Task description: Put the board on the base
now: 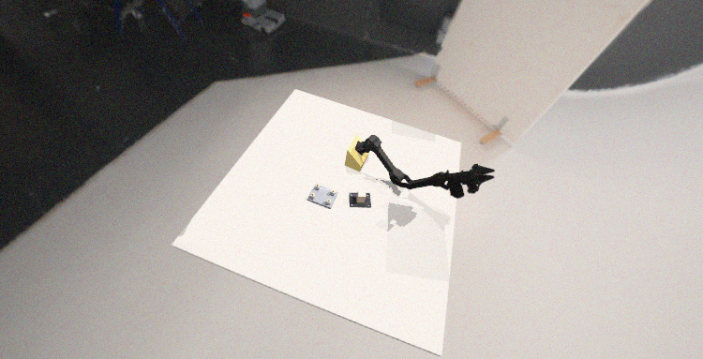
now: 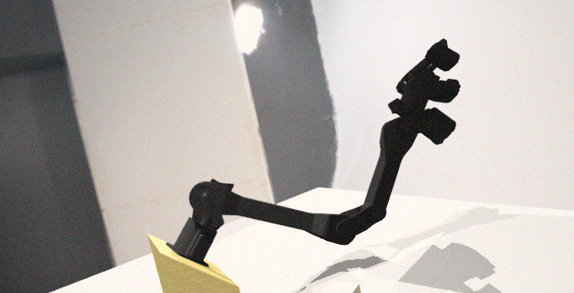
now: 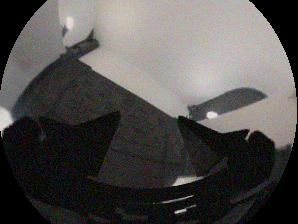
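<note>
The black board (image 1: pixel 353 201) lies flat on the table, handle side up, in the top view. Its square handle (image 1: pixel 361 199) looks brown with a pale top. The grey base (image 1: pixel 321 196) stands to the left of the board, with a gap between them. Its four posts with gold pins point up and carry nothing. My gripper (image 1: pixel 493 173) (image 3: pixel 149 115) is open and empty. It is raised high, far to the right of the board in the top view, and points away from it. The wrist view shows neither board nor base.
The arm stands on a yellow wedge-shaped mount (image 1: pixel 354 159) (image 2: pixel 192 277), behind the board and base in the top view. The white table top (image 1: pixel 275 238) carries the arm's shadows to the right of the board. A small brown tip (image 2: pixel 357 289) shows at the bottom edge of the exterior view.
</note>
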`<action>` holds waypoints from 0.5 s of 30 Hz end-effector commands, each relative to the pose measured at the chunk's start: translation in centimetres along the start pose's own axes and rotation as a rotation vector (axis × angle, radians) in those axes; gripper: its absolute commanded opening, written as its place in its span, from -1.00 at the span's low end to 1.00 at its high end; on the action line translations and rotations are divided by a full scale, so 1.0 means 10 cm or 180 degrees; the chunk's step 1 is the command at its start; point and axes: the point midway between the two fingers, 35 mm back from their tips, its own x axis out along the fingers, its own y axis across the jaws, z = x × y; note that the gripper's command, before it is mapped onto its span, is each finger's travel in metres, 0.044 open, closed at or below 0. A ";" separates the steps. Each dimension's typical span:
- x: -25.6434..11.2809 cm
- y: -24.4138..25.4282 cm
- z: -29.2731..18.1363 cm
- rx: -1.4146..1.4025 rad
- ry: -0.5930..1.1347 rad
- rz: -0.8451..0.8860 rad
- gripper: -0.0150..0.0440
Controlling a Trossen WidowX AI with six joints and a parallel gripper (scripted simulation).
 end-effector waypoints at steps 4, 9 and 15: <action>0.05 0.01 -0.20 0.0036 0.0161 0.0063 1.00; 0.14 0.08 -0.90 0.0180 0.0717 0.0306 1.00; 0.14 0.21 -1.52 0.0326 0.1213 0.0564 1.00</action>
